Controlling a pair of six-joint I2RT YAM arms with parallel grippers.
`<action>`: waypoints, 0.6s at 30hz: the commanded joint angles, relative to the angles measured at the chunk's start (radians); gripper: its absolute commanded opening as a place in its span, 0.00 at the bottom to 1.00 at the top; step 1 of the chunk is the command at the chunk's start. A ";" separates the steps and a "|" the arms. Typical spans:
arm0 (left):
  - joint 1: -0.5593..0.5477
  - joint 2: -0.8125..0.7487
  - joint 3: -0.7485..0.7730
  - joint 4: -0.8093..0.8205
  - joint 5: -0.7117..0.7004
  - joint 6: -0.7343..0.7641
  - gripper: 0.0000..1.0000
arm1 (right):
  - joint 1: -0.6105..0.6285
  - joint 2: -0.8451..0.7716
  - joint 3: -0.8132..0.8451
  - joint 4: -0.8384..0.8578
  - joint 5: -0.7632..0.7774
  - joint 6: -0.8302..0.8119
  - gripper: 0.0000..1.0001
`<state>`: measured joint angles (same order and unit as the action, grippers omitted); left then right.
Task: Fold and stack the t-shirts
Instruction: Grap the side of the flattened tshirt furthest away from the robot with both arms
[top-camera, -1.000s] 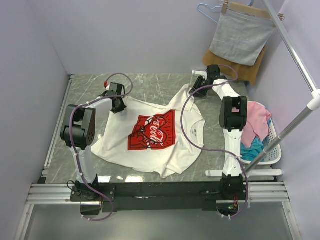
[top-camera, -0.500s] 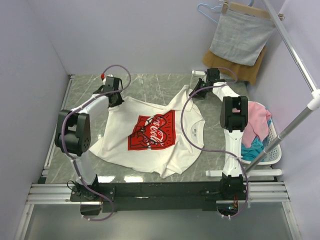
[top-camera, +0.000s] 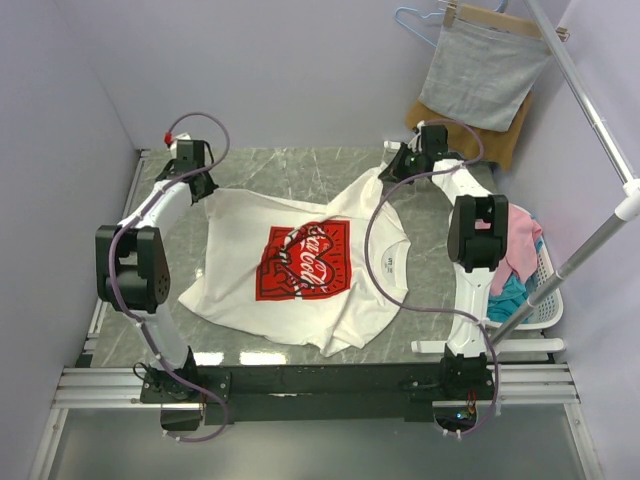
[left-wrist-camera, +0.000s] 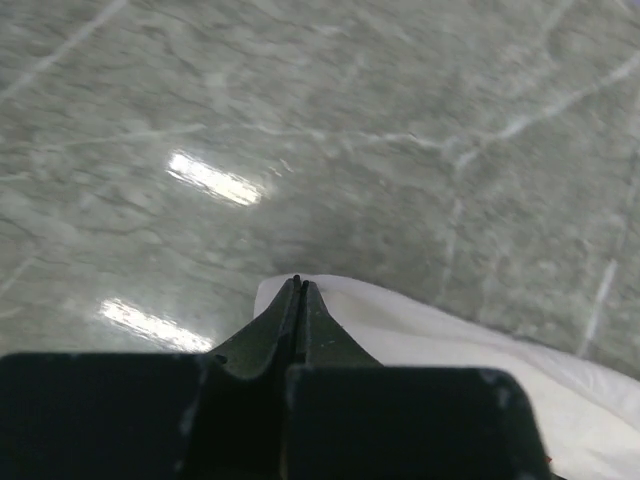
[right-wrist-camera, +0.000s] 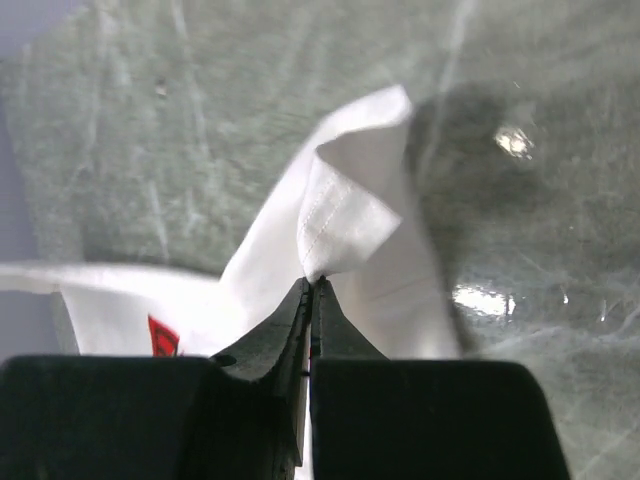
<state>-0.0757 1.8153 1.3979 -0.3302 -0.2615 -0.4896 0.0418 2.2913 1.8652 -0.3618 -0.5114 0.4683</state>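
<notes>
We log t-shirt (top-camera: 300, 262) print-up, centre frame, on marble table (top-camera: 300, 170). L gripper (top-camera: 197, 187), upper left, jaws pinched tight on the shirt's white edge. R gripper (top-camera: 398, 172), upper right, clamped on a raised hem corner.

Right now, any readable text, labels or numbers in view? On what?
White script lettering on the red print of the t-shirt: too small and slanted to read.
Small dark neck label on the same shirt: too small to read.
Wrist views: no text.
</notes>
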 joint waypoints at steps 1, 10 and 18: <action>0.051 0.038 0.062 -0.012 -0.050 0.037 0.01 | 0.006 -0.108 0.042 0.021 -0.019 -0.031 0.00; 0.111 0.145 0.143 -0.015 -0.038 0.046 0.01 | 0.038 -0.158 0.038 0.024 -0.068 -0.034 0.00; 0.168 0.262 0.288 -0.013 -0.038 0.066 0.01 | 0.095 -0.136 0.094 0.004 -0.128 -0.019 0.00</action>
<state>0.0525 2.0525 1.5967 -0.3740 -0.2939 -0.4549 0.1066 2.1921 1.9350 -0.3992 -0.5919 0.4435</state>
